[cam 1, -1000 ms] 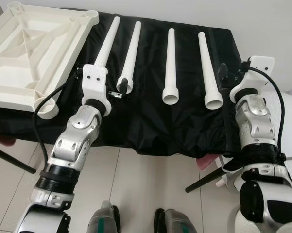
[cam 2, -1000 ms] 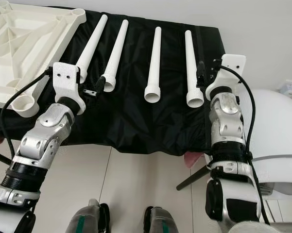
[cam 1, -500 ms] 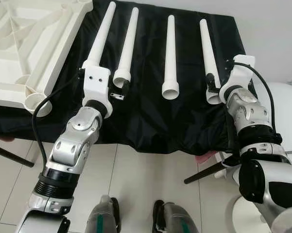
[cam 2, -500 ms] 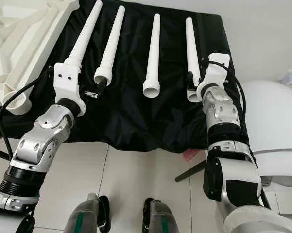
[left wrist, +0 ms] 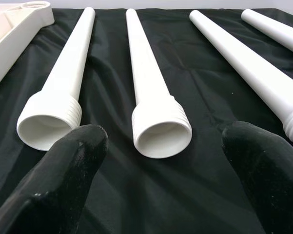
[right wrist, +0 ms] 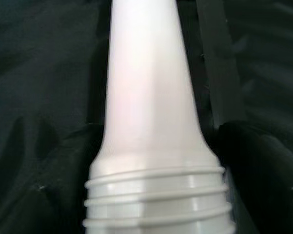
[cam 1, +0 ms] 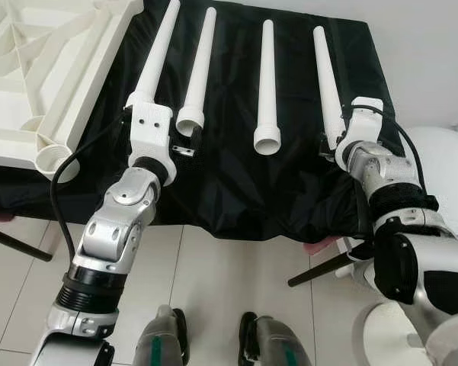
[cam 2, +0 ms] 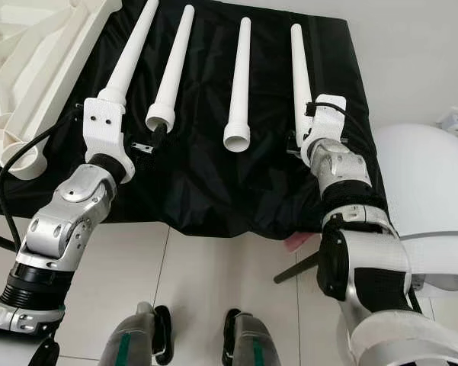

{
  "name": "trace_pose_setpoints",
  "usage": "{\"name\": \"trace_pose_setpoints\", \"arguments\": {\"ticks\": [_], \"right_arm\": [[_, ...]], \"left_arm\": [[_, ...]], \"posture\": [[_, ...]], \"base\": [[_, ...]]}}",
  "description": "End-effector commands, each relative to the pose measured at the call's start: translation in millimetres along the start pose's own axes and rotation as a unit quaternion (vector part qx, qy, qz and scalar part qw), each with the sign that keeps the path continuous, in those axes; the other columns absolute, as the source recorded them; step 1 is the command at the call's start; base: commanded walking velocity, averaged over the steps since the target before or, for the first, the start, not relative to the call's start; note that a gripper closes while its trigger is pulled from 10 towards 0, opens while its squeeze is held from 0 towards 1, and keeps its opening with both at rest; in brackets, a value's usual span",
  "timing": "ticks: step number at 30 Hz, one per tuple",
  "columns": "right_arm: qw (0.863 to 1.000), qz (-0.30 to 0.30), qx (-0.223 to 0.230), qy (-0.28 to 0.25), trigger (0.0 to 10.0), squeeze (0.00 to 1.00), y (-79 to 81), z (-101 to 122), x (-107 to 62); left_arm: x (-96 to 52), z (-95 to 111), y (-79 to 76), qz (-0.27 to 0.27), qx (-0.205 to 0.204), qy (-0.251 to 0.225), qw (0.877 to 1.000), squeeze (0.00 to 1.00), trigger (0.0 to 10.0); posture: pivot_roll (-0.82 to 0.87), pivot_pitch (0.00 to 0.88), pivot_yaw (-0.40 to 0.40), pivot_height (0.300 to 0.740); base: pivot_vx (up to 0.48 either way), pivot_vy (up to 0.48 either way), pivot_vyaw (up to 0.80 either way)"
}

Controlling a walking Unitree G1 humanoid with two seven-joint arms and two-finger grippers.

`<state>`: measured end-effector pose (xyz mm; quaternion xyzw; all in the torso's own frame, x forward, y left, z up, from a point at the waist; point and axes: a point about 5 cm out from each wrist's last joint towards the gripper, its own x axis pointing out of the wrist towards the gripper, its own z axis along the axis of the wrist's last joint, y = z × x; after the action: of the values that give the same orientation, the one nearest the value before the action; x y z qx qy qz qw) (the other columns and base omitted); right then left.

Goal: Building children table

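Four white tapered plastic table legs point(cam 1: 267, 84) lie across the bench's black cloth point(cam 1: 236, 183); right end effector point(cam 1: 337, 145) straddles the rightmost leg's point(right wrist: 153, 122) threaded, likely light, slippery end unclosed, left end effector point(left wrist: 161, 170) open.

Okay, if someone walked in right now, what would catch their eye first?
Four white table legs lying side by side on a black cloth. Next, the right gripper straddles the threaded end of the rightmost leg, while the left gripper sits open before the second leg from the left. The white tabletop lies upside down at far left.
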<state>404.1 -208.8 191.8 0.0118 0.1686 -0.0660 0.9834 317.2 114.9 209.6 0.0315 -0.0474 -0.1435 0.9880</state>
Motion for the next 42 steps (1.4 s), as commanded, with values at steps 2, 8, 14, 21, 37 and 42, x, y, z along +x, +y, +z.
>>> {"name": "trace_pose_setpoints", "arguments": {"ticks": [2,8,14,21,37,42], "right_arm": [[0.999,-0.004,0.010,0.050,0.0,0.00,0.9,-20,2.3],[0.998,-0.012,0.019,0.059,0.0,0.00,-0.7,-24,2.2],[0.999,-0.017,0.028,0.037,4.3,0.00,-1.8,-24,2.1],[0.997,0.013,0.031,-0.070,10.0,0.00,-1.0,-26,-2.8],[0.968,0.125,0.109,-0.190,10.0,0.00,5.3,-31,-20.9],[0.946,0.184,0.105,-0.245,10.0,0.00,15.2,-26,-30.8]], "left_arm": [[1.7,3,0.6,0.023,0.001,-0.002,1.000,0.00,10.0],[4.6,6,-1.7,0.017,-0.003,-0.008,1.000,0.00,10.0],[5.1,7,-3.5,-0.001,-0.009,-0.006,1.000,0.00,10.0],[3.3,8,-4.8,-0.053,-0.057,-0.013,0.997,1.00,10.0],[12.7,24,-16.3,-0.119,-0.086,-0.041,0.988,0.00,10.0],[14.8,28,-26.6,-0.176,-0.109,-0.037,0.978,0.00,10.0]], "posture": [[0.03,0.169,-0.046,0.740],[0.03,0.153,-0.047,0.740],[0.04,0.141,-0.056,0.740],[0.04,0.121,-0.063,0.740],[0.06,0.071,-0.080,0.740],[0.07,0.050,-0.062,0.740]], "base": [[0.000,0.000,0.00],[0.000,0.000,0.00],[0.000,0.000,0.00],[0.000,0.000,0.00],[0.000,0.000,0.00],[0.000,0.000,0.00]]}}
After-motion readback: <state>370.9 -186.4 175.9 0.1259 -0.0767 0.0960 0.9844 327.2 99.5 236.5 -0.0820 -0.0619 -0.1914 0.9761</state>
